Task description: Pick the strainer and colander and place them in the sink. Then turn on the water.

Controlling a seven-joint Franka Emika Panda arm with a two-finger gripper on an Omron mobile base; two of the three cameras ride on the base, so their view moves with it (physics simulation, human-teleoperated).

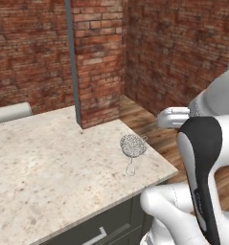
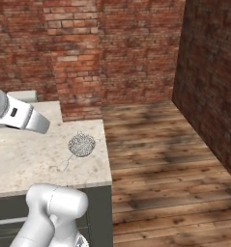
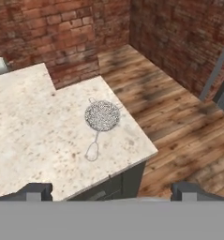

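The strainer [image 1: 133,145], a small silvery wire-mesh basket with a thin wire loop handle, lies on the pale speckled counter [image 1: 49,167] close to its right corner. Its handle points toward the counter's front edge. It also lies on the counter by the right edge in the right base view [image 2: 81,144] and sits mid-picture in the hand view [image 3: 102,116]. My gripper [image 3: 112,191] is open and hovers well above and in front of the strainer; its dark fingertips [image 3: 38,190] stand far apart with nothing between them. The colander, the sink and the water are out of view.
A brick pillar [image 1: 99,57] with a grey metal strip rises at the counter's back edge. A white object [image 1: 13,112] stands at the far left rear. Wooden floor [image 2: 160,159] lies beyond the counter's right edge, with brick walls behind. Dark cabinet fronts [image 1: 111,225] sit under the counter.
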